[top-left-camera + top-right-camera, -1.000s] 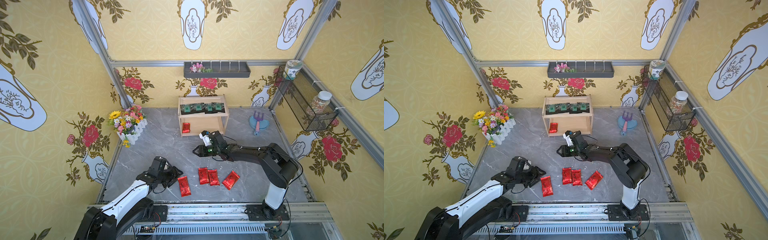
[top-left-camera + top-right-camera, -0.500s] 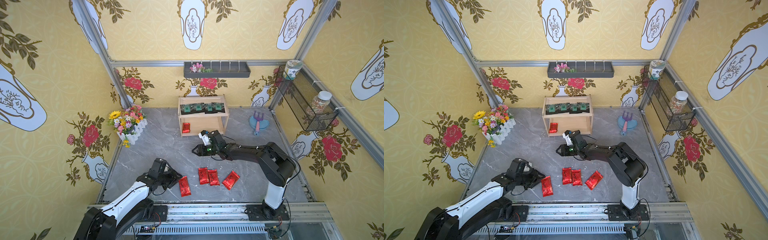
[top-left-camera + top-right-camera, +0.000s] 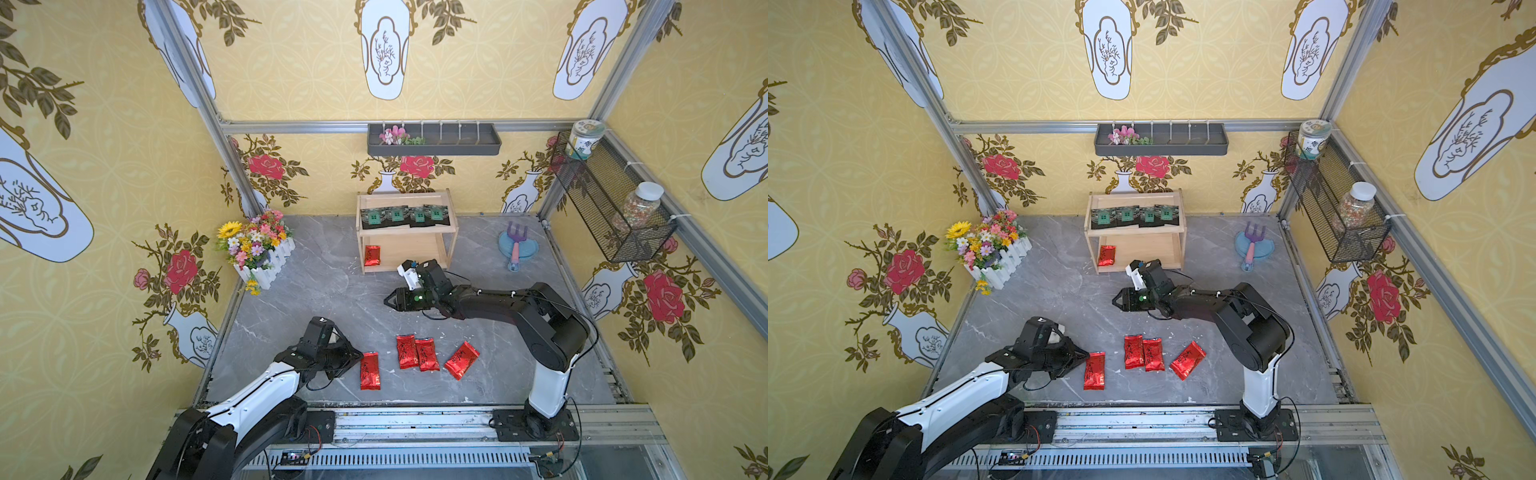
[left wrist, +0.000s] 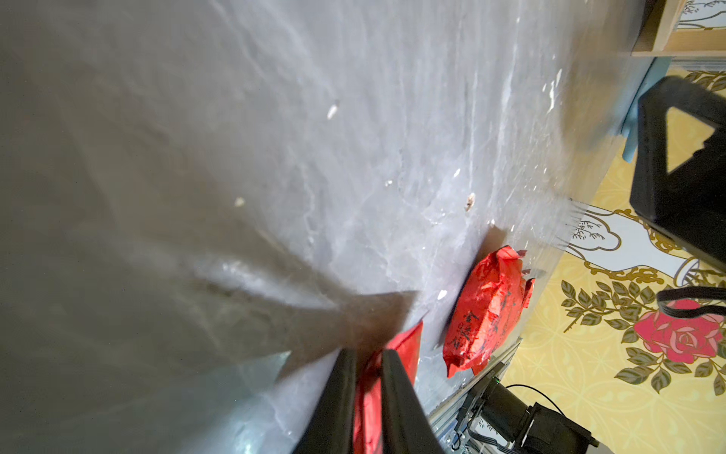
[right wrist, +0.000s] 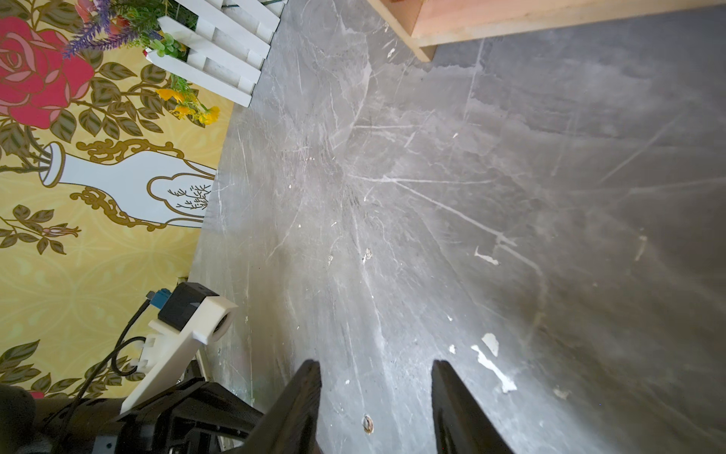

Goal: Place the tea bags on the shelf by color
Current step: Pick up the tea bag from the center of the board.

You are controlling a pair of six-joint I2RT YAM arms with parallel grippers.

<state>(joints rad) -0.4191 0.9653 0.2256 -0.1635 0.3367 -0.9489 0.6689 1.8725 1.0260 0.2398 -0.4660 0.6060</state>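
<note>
1. Foil shows between the jaws only in the left wrist view. There the left gripper (image 4: 367, 353) is closed on an edge of a red tea bag (image 4: 408, 346) lying on the grey floor (image 4: 314, 157), with another red packet (image 4: 487, 310) near it.
2. In both top views the gripper's own body masks that grip, and its tip just meets one corner of the bag.
3. Only the right wrist view looks into the right gripper (image 5: 375, 365). Its jaws are apart with bare floor between them, and a corner of the shelf (image 5: 491, 19) and the white flower box (image 5: 220, 51) sit at that view's edges.
4. In a top view the shelf carries four black tea bags (image 3: 405, 216) in a row on its upper tier. One red bag (image 3: 372, 254) lies at the left end of its lower tier.
5. Three loose red packets (image 3: 427, 354) lie near the front rail (image 3: 415, 428), right of the gripped one. Two are touching, and the third is tilted and apart.
6. The right gripper hangs between those packets and the shelf front. A blue dish (image 3: 530, 251) with a purple rake (image 3: 515, 237) stands by the right wall.
</note>
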